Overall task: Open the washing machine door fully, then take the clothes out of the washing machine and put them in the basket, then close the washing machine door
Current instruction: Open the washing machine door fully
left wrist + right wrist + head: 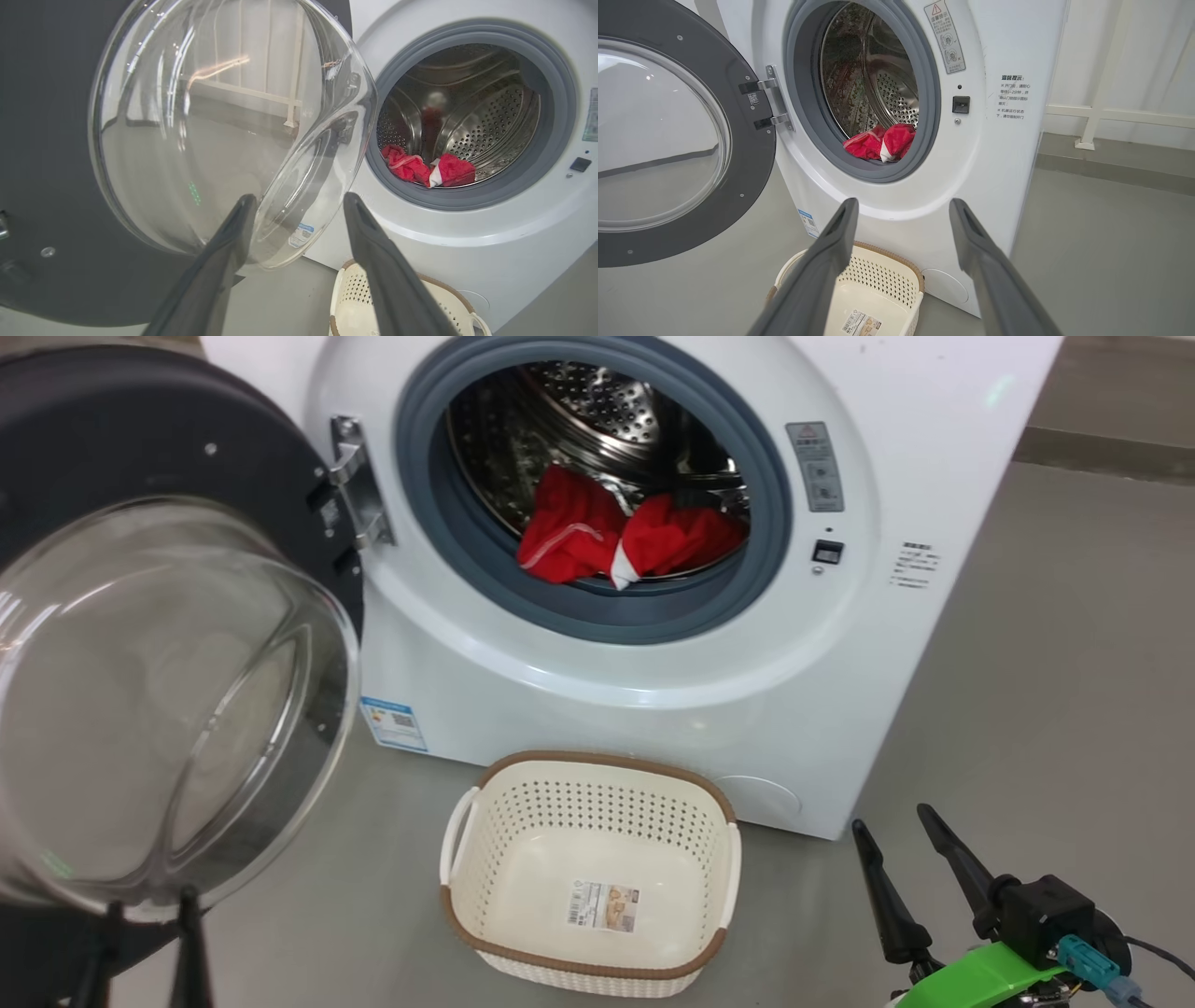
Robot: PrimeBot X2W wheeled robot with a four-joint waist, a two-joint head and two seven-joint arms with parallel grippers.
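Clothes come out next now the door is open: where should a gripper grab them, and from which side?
Pinch the raised right hump of the clothes, beside the white trim. Come in from the front, angled down over the lower lip of the seal: the heap lies low at the front of the drum, and that fold stands high enough to straddle, I'd judge.

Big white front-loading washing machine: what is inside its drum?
Bright red, white-trimmed fabric clothes lie bunched at the front bottom of the perforated steel drum. Anything beneath them, or low behind the grey rubber seal, is covered.
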